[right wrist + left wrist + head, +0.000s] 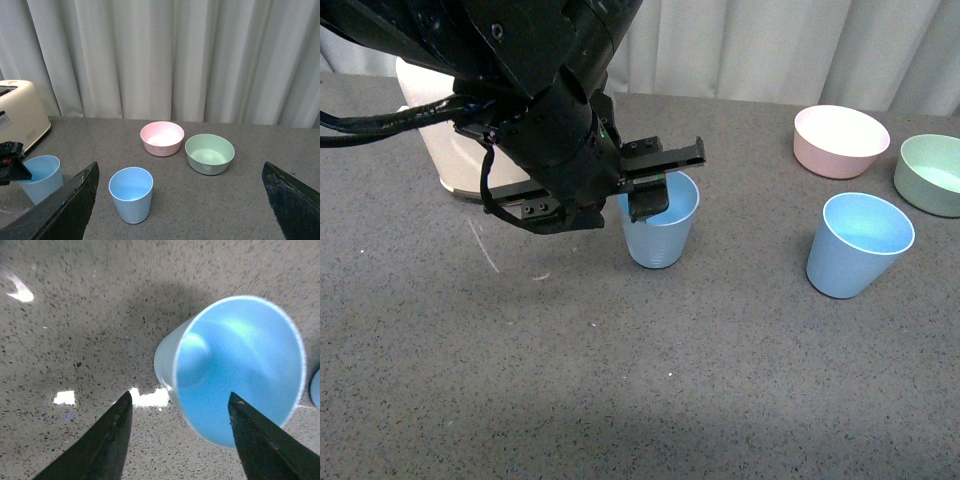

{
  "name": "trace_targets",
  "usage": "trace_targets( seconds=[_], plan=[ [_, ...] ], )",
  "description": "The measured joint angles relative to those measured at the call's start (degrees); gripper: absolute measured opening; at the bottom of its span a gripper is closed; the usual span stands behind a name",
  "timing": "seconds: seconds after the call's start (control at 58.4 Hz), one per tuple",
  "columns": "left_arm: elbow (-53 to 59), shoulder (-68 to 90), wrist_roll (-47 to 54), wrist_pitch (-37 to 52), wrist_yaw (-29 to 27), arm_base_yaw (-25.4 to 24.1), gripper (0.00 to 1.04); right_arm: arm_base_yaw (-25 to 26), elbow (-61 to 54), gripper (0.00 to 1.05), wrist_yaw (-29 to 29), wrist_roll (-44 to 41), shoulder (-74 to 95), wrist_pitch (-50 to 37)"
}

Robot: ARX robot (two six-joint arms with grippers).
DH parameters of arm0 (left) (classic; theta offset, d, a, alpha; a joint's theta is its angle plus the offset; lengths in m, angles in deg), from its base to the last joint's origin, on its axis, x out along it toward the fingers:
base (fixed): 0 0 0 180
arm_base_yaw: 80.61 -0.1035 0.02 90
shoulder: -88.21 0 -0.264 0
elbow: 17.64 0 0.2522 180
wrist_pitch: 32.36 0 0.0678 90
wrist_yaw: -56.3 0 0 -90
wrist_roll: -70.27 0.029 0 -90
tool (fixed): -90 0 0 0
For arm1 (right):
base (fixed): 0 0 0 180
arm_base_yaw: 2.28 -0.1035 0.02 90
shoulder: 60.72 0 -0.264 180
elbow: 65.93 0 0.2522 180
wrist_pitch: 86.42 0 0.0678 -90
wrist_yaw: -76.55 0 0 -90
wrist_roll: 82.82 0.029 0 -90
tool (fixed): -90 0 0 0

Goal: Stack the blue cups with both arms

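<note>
Straddled rim of 1 blue cup (660, 238) with left gripper (180, 396), jaws apart, not clamped; held right gripper (180, 167) wide open, empty, away from 2nd blue cup (860, 250).

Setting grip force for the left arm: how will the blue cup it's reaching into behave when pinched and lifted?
Probably light: the blue cup looks thin, empty plastic. Its wall may flex under the left gripper, whose open jaws straddle the rim. Narrower at the base than the rim, it could tip if nudged sideways.
</note>
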Motion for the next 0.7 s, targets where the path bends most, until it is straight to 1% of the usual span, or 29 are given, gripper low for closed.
trace_targets(
  seconds=[0.068, 0.103, 0.137, 0.223, 0.257, 0.274, 0.291, 0.308, 0.325, 0.342, 0.36, 0.377, 0.394, 0.411, 0.428, 0.445, 0.479, 0.548, 0.582, 0.651, 0.668, 0.702],
  plan=[
    [2.1, -3.3, -0.2, 1.2, -0.7, -0.4, 0.72, 0.0, 0.0, 0.95, 0.0, 0.0, 0.0, 0.0],
    [3.1, -4.7, -0.1, 1.7, -1.9, -0.7, 0.80, 0.0, 0.0, 0.95, 0.0, 0.0, 0.0, 0.0],
    [3.6, -5.4, 0.0, 2.0, -2.8, -0.9, 0.83, 0.0, 0.0, 0.95, 0.0, 0.0, 0.0, 0.0],
    [5.0, -7.0, 0.0, 3.3, -4.8, -1.6, 0.97, 0.0, 0.0, 0.95, 0.0, 0.0, 0.0, 0.0],
    [5.4, -7.2, 0.9, 4.2, -5.9, -1.8, 1.00, 0.0, 0.0, 0.95, 0.0, 0.0, 0.0, 0.0],
    [6.1, -7.1, 1.2, 6.1, -7.0, -1.8, 0.99, 0.0, 0.0, 0.95, 0.0, 0.0, 0.0, 0.0],
    [9.3, -7.0, 4.8, 15.1, -11.9, -1.8, 0.93, 0.0, 0.0, 0.95, 0.0, 0.0, 0.0, 0.0],
    [10.5, -7.0, 5.5, 18.5, -13.7, -1.9, 0.92, 0.0, 0.0, 0.95, 0.0, 0.0, 0.0, 0.0],
    [13.1, -7.0, 8.1, 24.9, -16.6, -2.1, 0.88, 0.0, 0.0, 0.95, 0.0, 0.0, 0.0, 0.0],
    [14.6, -7.1, 9.5, 28.1, -17.7, -2.3, 0.86, 0.0, 0.0, 0.95, 0.0, 0.0, 0.0, 0.0],
    [16.0, -7.1, 11.5, 31.2, -18.6, -2.4, 0.84, 0.0, 0.0, 0.95, 0.0, 0.0, 0.0, 0.0],
    [19.2, -7.3, 13.4, 37.5, -19.5, -2.7, 0.81, 0.0, 0.0, 0.95, 0.0, 0.0, 0.0, 0.0],
    [20.7, -7.4, 15.3, 40.5, -19.7, -2.9, 0.79, 0.0, 0.0, 0.95, 0.0, 0.0, 0.0, 0.0],
    [23.8, -7.6, 17.0, 46.6, -19.7, -3.3, 0.75, 0.0, 0.0, 0.95, 0.0, 0.0, 0.0, 0.0],
    [25.3, -7.8, 18.1, 49.5, -19.7, -3.6, 0.74, 0.0, 0.0, 0.95, 0.0, 0.0, 0.0, 0.0],
    [28.2, -8.3, 20.3, 55.5, -19.5, -4.1, 0.70, 0.0, 0.0, 0.95, 0.0, 0.0, 0.0, 0.0],
    [32.0, -9.4, 22.3, 63.5, -19.1, -5.0, 0.65, 0.0, 0.0, 0.95, 0.0, 0.0, 0.0, 0.0],
    [37.2, -13.6, 24.9, 73.0, -18.2, -6.6, 0.54, 0.0, 0.0, 0.95, 0.0, 0.0, 0.0, 0.0],
    [39.1, -16.0, 25.7, 75.7, -17.6, -7.5, 0.48, 0.0, 0.0, 0.95, 0.0, 0.0, 0.0, 0.0],
    [43.1, -21.4, 26.9, 77.9, -15.9, -9.3, 0.36, 0.0, 0.0, 0.95, 0.0, 0.0, 0.0, 0.0],
    [43.7, -22.0, 27.0, 77.9, -15.7, -9.6, 0.34, 0.0, 0.0, 0.95, 0.0, 0.0, 0.0, 0.0],
    [46.2, -24.2, 27.4, 77.6, -14.8, -10.6, 0.27, 0.0, 0.0, 0.95, 0.0, 0.0, 0.0, 0.0]
  ],
)
